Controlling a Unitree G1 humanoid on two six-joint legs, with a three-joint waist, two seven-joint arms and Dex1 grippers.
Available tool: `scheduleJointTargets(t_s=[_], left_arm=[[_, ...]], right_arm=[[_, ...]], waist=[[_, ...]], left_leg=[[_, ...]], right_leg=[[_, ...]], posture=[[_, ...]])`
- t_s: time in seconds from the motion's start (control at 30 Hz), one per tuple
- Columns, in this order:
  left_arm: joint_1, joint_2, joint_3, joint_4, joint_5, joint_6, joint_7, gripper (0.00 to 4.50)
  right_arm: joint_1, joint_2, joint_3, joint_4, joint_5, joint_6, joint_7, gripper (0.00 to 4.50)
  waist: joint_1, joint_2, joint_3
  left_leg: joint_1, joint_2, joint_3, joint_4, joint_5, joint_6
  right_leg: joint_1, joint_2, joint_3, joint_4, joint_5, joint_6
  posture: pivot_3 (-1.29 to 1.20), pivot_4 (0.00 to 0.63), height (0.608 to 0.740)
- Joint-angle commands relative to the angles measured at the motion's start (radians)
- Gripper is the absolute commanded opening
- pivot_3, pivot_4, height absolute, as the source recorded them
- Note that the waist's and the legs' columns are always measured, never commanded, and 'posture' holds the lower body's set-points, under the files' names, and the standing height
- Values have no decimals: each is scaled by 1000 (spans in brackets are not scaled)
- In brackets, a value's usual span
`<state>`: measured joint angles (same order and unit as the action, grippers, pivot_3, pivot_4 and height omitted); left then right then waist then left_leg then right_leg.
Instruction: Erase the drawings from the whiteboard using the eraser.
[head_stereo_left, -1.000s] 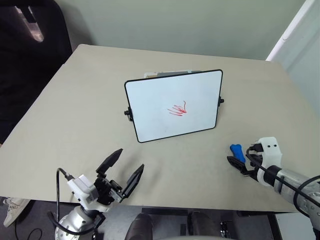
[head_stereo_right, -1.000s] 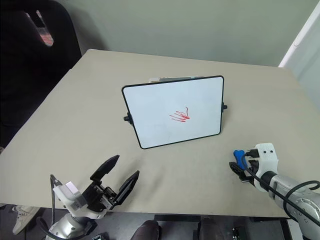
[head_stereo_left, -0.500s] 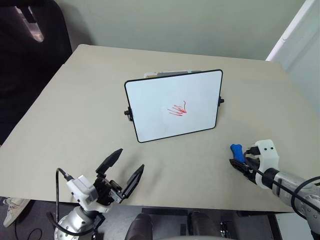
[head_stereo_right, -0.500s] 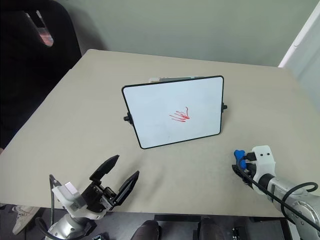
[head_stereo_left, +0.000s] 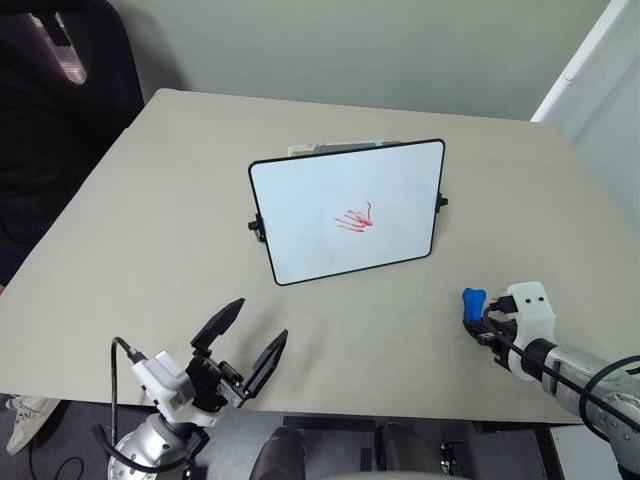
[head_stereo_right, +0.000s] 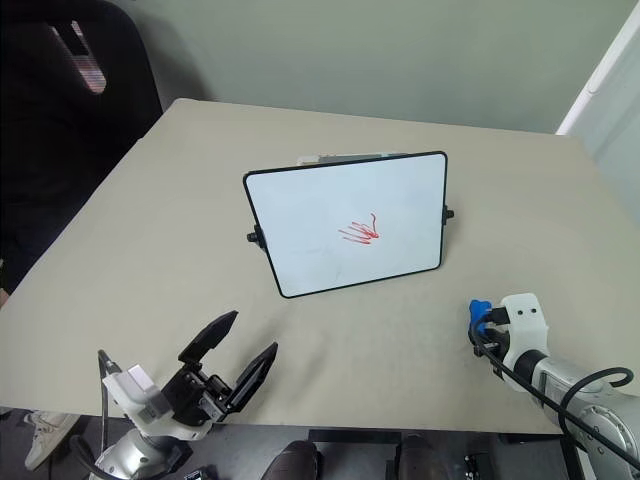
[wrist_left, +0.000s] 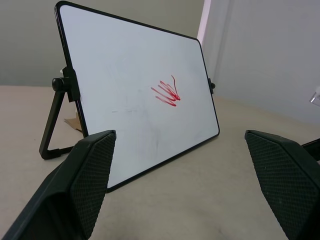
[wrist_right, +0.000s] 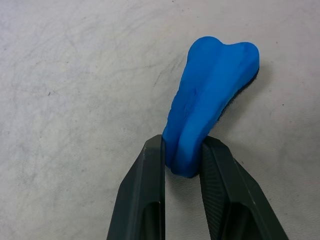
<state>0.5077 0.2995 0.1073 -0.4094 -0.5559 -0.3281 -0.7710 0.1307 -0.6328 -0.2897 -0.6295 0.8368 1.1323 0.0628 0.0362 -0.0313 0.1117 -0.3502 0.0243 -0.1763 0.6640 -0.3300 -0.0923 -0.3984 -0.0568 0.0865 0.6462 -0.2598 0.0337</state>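
Eraser pinched in right gripper per wrist cam, head cam unclear; left gripper spread.

Looks like an office or small meeting room: plain beige table, bare pale wall behind, black office chair at the table's far left corner, desktop whiteboard on a stand (no kitchen or workshop gear).

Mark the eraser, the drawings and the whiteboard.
eraser (wrist_right: 212, 95): right wrist view, blue body.
drawings (head_stereo_left: 355, 219): left eye view, middle of scribble.
whiteboard (head_stereo_left: 310, 200): left eye view, bare white surface.
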Motion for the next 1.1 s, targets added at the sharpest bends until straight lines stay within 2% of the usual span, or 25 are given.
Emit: scheduleJointTargets(t_s=[0.03, 0.3, 0.33, 0.43, 0.53, 0.67, 0.87, 0.93, 1.1], left_arm=[[10, 0, 4, -28, 2, -21, -8, 4500], [9, -3, -4, -29, 13, -22, -8, 4500], [9, -4, -5, -29, 14, -22, -8, 4500], [9, -5, -5, -30, 15, -21, -6, 4500], [4, -5, -5, -28, 15, -18, -5, 4500], [0, -6, -8, -27, 15, -16, -4, 4500], [-2, -6, -14, -30, 16, -16, -6, 4500], [-2, -7, -17, -32, 19, -17, -4, 4500], [-3, -6, -13, -36, 21, -18, 0, 4500]], right_arm=[[12, 4, -15, -30, 0, 11, 17, 840], [6, 6, -29, -46, 3, 12, 20, 840], [6, 3, -36, -55, 9, 13, 23, 722], [-36, -6, -66, -103, 46, 13, 27, 609], [-153, -13, -55, -140, 108, 14, 30, 609], [-325, -5, 46, -109, 100, 12, 45, 609], [-552, 37, 293, -21, -34, -92, 145, 609], [-593, 55, 341, 3, -57, -111, 175, 609], [-658, 92, 413, 91, -124, -156, 234, 609]], waist=[[0, 0, 0], [0, 0, 0], [0, 0, 0], [0, 1, 1], [-6, 1, 1], [-7, 1, 1], [-5, 2, 0], [-3, 2, 0], [-1, 2, 0]], left_leg=[[0, 0, 0, 0, 0, 0], [0, 0, 0, 0, 0, 0], [0, 0, 0, 0, 0, 0], [0, 0, 0, 0, 0, 0], [0, 0, 1, 0, 0, 0], [1, 0, 2, 1, 0, 0], [1, 3, 2, 0, 0, 0], [1, 5, 2, 1, 0, 0], [0, 6, 2, 1, 0, -1]], right_leg=[[0, 0, 0, 0, 0, 0], [0, 0, 0, 0, 0, 0], [0, 0, 0, 0, 0, 0], [0, 0, 0, 0, 0, 0], [0, 0, 0, 0, 0, 0], [0, 0, 0, 1, 0, 1], [-2, 1, 0, 1, 2, 4], [-5, 1, -1, -1, 7, 12], [-6, 1, -3, -1, 8, 13]], posture=[[0, 150, 740], [0, 150, 740], [0, 150, 740], [0, 150, 740], [0, 150, 740], [0, 150, 740], [0, 150, 740], [0, 150, 740], [0, 150, 740]])
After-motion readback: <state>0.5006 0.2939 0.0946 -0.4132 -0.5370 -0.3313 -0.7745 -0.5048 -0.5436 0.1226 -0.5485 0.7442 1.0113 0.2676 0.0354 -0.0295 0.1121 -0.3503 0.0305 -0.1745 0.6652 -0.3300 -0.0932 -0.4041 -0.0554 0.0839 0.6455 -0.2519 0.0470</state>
